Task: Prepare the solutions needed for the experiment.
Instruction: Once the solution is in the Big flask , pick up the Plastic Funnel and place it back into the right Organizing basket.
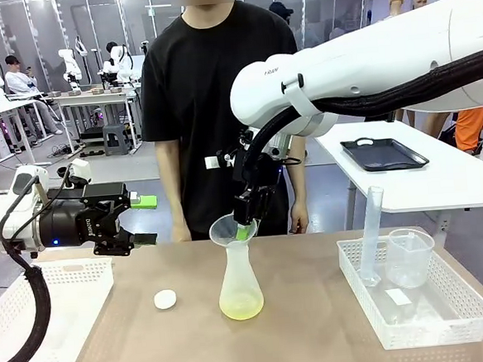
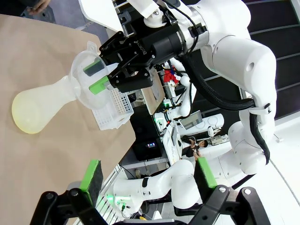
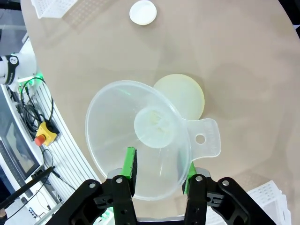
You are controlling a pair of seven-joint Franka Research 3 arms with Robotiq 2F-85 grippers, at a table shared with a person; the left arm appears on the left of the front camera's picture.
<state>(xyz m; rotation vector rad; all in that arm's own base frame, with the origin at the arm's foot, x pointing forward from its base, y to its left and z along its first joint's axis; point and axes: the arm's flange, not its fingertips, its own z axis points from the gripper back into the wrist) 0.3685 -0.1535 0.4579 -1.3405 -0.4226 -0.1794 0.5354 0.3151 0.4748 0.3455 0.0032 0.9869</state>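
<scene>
A frosted conical flask (image 1: 238, 272) stands upright at the table's middle. A shallow layer of the pale yellow-green solutions (image 1: 240, 307) lies in its base, also visible as the solutions (image 3: 183, 96) and the solutions (image 2: 22, 117). A clear plastic funnel (image 1: 228, 229) sits in the flask's neck. My right gripper (image 1: 246, 229) is part open at the funnel's rim; its green pads (image 3: 130, 164) have the wall of the funnel (image 3: 140, 136) between them. My left gripper (image 1: 147, 220) hovers open and empty above the table's left side, apart from the flask. In the left wrist view, the left gripper (image 2: 148, 174) faces the flask (image 2: 47, 101) and the right gripper (image 2: 101, 77).
A small white round cap (image 1: 164, 299) lies on the table left of the flask. A white basket (image 1: 450, 320) at the right holds a graduated cylinder (image 1: 371, 234) and a beaker (image 1: 410, 257). Another white basket (image 1: 58, 285) sits at the left. A person (image 1: 219, 91) stands at the far side.
</scene>
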